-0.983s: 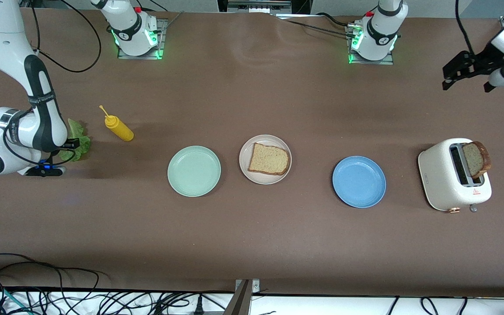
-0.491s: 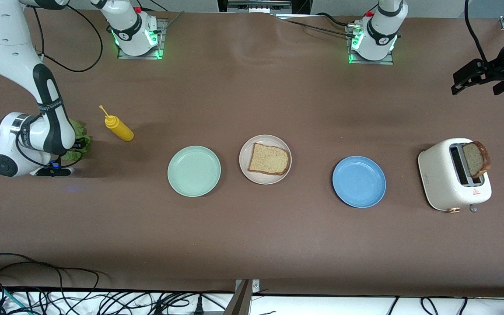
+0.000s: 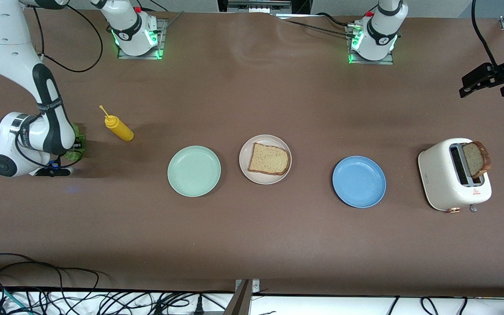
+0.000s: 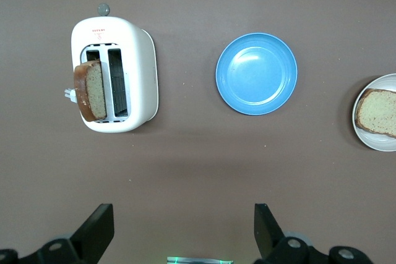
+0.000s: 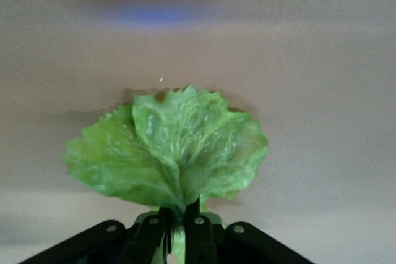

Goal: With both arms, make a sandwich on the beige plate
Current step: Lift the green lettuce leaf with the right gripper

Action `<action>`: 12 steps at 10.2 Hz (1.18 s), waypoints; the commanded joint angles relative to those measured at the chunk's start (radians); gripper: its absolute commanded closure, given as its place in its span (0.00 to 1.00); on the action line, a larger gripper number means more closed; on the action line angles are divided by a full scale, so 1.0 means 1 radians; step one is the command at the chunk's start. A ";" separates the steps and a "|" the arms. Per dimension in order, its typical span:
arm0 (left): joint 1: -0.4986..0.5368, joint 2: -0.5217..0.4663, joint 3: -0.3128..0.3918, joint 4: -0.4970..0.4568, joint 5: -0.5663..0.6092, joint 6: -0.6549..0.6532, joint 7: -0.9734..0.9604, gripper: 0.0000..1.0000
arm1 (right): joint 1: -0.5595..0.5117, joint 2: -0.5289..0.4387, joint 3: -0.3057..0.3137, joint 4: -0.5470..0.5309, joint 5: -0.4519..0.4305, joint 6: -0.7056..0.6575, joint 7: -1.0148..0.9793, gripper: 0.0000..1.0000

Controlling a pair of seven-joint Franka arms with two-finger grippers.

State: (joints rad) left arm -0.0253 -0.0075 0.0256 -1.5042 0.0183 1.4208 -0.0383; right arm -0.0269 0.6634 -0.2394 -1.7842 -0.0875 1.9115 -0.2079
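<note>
Brown surface [image 3: 252, 227], cables along the edge nearest the front camera. Three plates in a row mid-surface: mint green plate [image 3: 194, 171], beige plate [image 3: 265, 159], blue plate [image 3: 358, 181]. First bread slice [image 3: 269, 159] lying flat on beige plate, so base layer looks done. Second bread slice [image 3: 476, 158] standing up out of white toaster [image 3: 454, 174] near the left arm's end of the surface, popped high enough for a grab, untouched. Right pincer [image 5: 179, 230] low at the right arm's end, clamped on the stem edge of the lettuce leaf [image 5: 170, 153], ruffled part fanned out clear of the fingers; pinching at the stem probably keeps the leaf flat for laying on bread. Leaf mostly hidden under the wrist from the front, only a green edge [image 3: 77, 146] showing. Yellow squeeze bottle [image 3: 119, 127] lying just beside, toward the plates; worth clearing on the way across. Left pincer [image 4: 182, 233] spread wide, holding nothing, up over the left arm's edge of the surface, toaster and blue plate in its view, likely staged for the toaster slice. Next likely: lettuce onto beige plate, then top slice.
</note>
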 commanded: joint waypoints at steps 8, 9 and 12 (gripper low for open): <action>-0.016 0.015 0.008 0.032 0.011 -0.028 -0.005 0.00 | 0.230 -0.096 0.003 0.498 -0.002 -0.539 -0.019 1.00; -0.013 0.015 0.010 0.032 0.011 -0.028 -0.003 0.00 | 0.281 -0.096 0.005 0.534 0.000 -0.539 -0.016 1.00; -0.015 0.015 0.010 0.030 0.011 -0.028 -0.005 0.00 | 0.480 -0.096 0.005 0.607 0.008 -0.528 0.018 1.00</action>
State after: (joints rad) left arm -0.0332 -0.0048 0.0307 -1.5028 0.0183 1.4140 -0.0383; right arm 0.3744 0.5472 -0.2231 -1.2395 -0.0843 1.4026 -0.2007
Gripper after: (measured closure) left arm 0.000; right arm 0.903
